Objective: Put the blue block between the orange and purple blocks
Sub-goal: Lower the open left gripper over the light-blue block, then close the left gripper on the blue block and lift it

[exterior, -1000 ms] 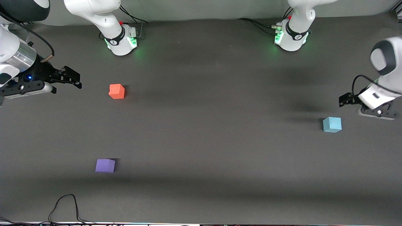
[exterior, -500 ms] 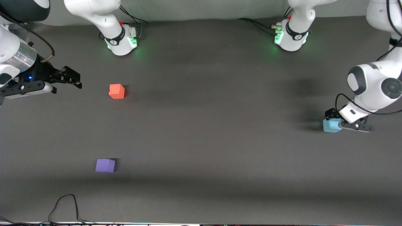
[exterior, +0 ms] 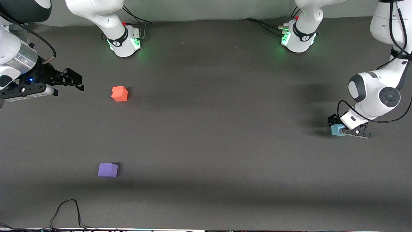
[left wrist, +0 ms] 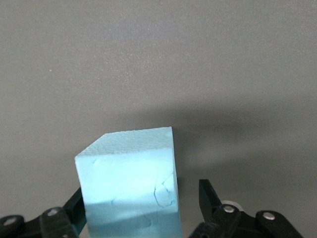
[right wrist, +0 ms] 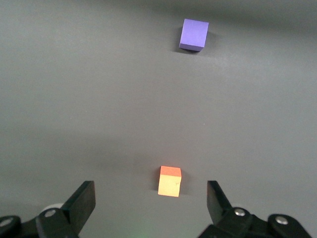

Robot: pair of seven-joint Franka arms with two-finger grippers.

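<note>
The blue block (exterior: 336, 130) sits on the table at the left arm's end and shows at the bottom of the left wrist view (left wrist: 129, 183). My left gripper (exterior: 335, 126) is down around it, one finger on each side, open, with a gap showing at one finger (left wrist: 208, 196). The orange block (exterior: 119, 93) and the purple block (exterior: 107, 169) lie toward the right arm's end, the purple one nearer the front camera. My right gripper (exterior: 76, 82) waits open and empty in the air beside the orange block, which shows in the right wrist view (right wrist: 170, 181) with the purple block (right wrist: 193, 34).
A dark grey mat (exterior: 212, 129) covers the table. The two arm bases (exterior: 124, 40) (exterior: 297, 37) stand along the table's edge farthest from the front camera. A black cable (exterior: 66, 212) loops at the nearest edge.
My left gripper has dropped down around the blue block. The blocks and the right arm have not moved.
</note>
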